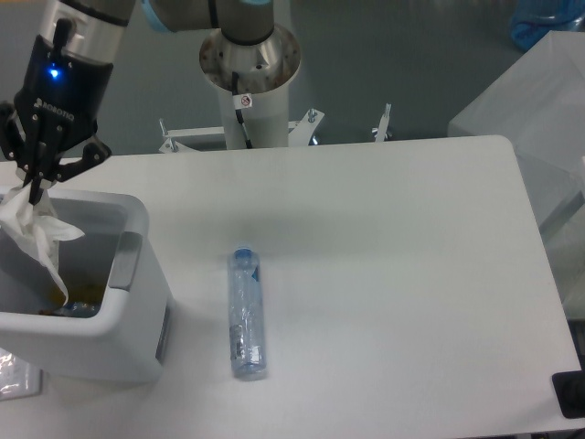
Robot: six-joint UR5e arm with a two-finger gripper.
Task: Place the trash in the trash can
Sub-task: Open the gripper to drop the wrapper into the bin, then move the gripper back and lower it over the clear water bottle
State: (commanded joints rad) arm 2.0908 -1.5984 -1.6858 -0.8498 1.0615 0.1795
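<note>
1. Crumpled clear-white plastic wrapper (pixel 29 230): hangs in my black two-finger gripper (pixel 37 186), pinched at its top edge, over the open mouth of the bin. I judge it near weightless, soft, no shape of its own. It droops in a long limp tail, lower end inside the bin opening. Grip point is fine as is; a light item like this may cling to the pads on release.
2. Gripper: jaws drawn narrow, closed on the wrapper's top. Blue light lit on the wrist housing.
3. White boxy plastic trash can with thick rounded rim (pixel 84 330): far left of the white table (pixel 393 274), grey panel on the side facing the bottle. Some yellow and dark bits show at the bottom; can't tell what they are.
4. Slim clear plastic bottle with blue cap (pixel 246 312): lying flat on the table, just right of the can, not touching it, cap end away from cam. Looks empty, so light; thin wall, prob. crushes under a hard squeeze; smooth and round, so may roll or slip. I'd take it mid-body, jaws across the width.
</note>
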